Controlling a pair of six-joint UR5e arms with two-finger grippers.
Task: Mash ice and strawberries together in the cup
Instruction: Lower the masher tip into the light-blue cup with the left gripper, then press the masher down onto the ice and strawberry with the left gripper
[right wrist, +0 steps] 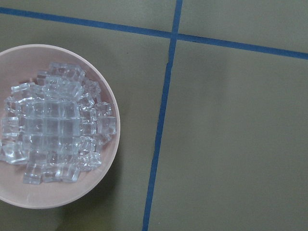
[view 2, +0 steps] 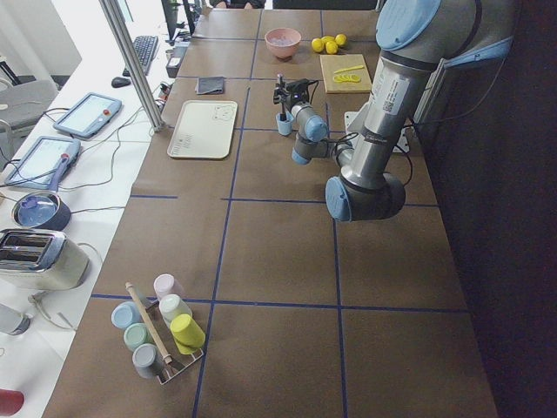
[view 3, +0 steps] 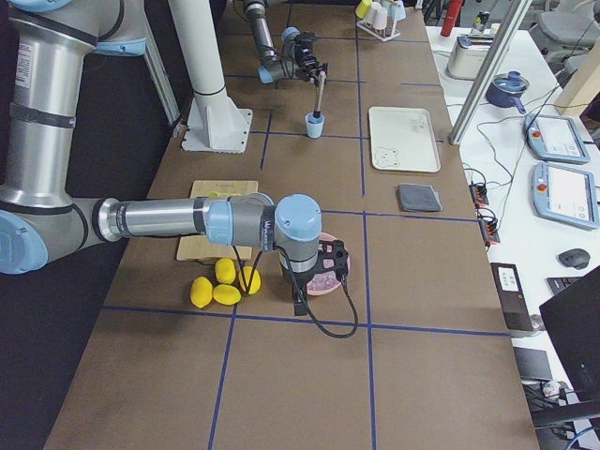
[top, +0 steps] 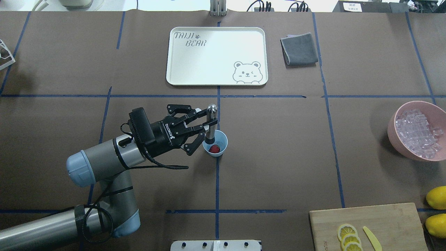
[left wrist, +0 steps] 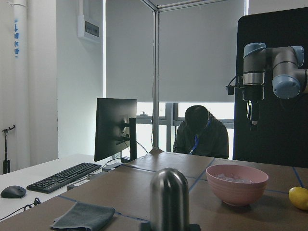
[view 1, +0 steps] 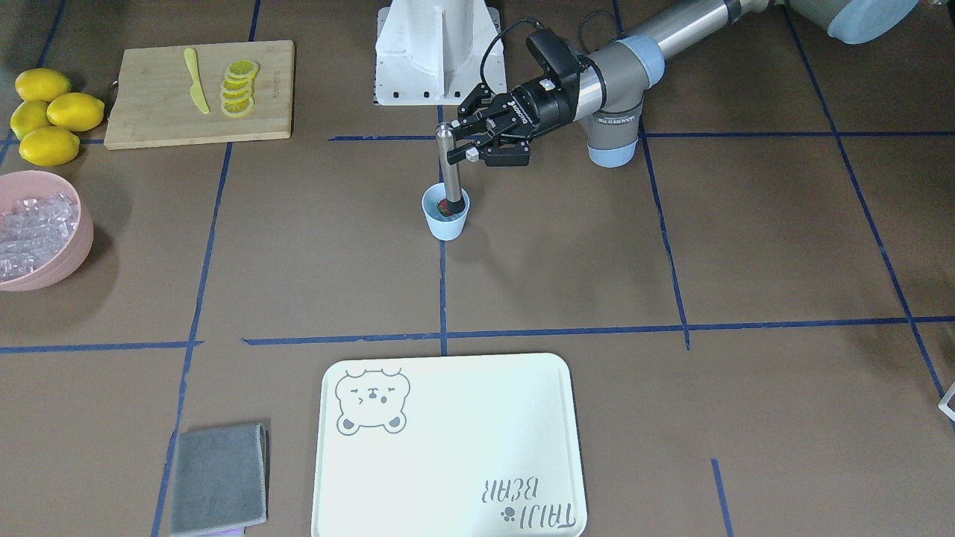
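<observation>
Table [view 1: 671,261] w/ cup [view 1: 445,224], tray [view 1: 448,447], cloth [view 1: 218,479], bowl [view 1: 71,253], board [view 1: 149,97].

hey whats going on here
The left gripper holds a metal muddler with its lower end in the light-blue cup, where one strawberry lies. The ice sits in the pink bowl, with the right arm above it; none can be made out in the cup.

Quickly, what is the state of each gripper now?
Left gripper: closed on the metal masher standing in the cup.
Right gripper: open; it hangs above the pink bowl.
</observation>
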